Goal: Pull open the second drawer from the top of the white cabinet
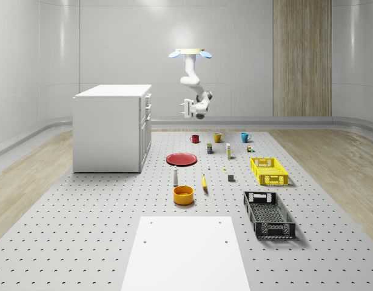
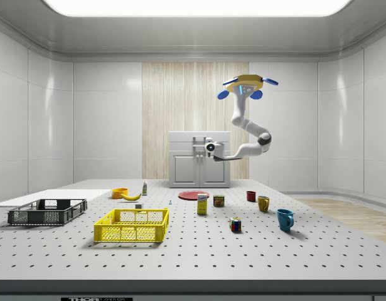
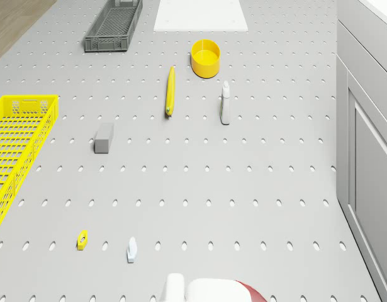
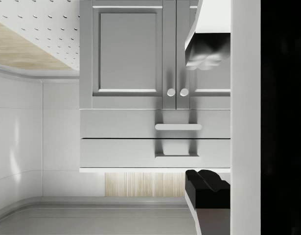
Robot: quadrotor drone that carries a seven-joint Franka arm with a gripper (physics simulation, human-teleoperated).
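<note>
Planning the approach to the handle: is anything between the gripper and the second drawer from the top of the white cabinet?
Nothing visible is. The drone hovers above the mat with the gripper in open air facing the white cabinet; the wrist view shows the second drawer front and its handle unobstructed.

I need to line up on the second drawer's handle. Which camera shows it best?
The wrist view: the cabinet front faces it, upside down, with the second drawer's handle plain as a bar. In the side view the handle is small, just left of the gripper. The whole-scene view shows the cabinet edge-on, its handles tiny.
</note>
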